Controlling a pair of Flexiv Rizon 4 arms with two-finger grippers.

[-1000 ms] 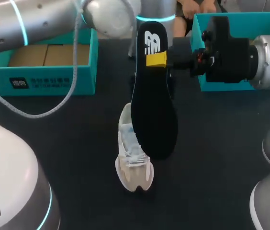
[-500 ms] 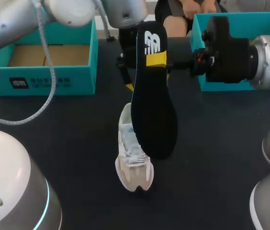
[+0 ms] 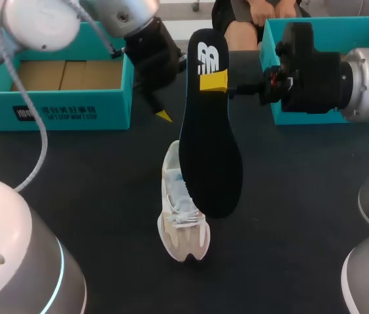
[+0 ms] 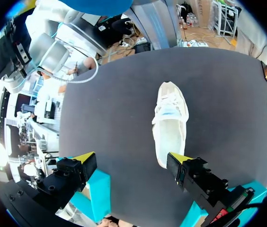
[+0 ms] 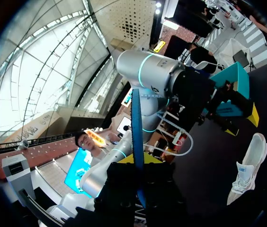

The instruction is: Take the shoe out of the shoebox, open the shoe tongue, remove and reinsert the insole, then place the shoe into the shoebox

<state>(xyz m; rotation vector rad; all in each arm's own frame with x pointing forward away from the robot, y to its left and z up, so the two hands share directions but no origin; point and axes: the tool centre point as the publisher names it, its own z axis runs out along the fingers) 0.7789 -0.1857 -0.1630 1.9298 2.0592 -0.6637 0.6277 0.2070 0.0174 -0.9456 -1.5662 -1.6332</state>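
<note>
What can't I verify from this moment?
Shoe: heel and opening, head view, behind the insole.
Right gripper: far finger, head view, behind the insole.
Right-hand teal box: inside, head view, blocked by the right arm, cut off by the edge.

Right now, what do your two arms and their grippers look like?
The left arm and right arm are rounded silver-grey tubes, with glowing cyan rings at the joints. A pale grey cable loops off the left one. Each wrist ends in a blocky black housing. The left gripper and right gripper have black fingers with bright yellow tips.
</note>
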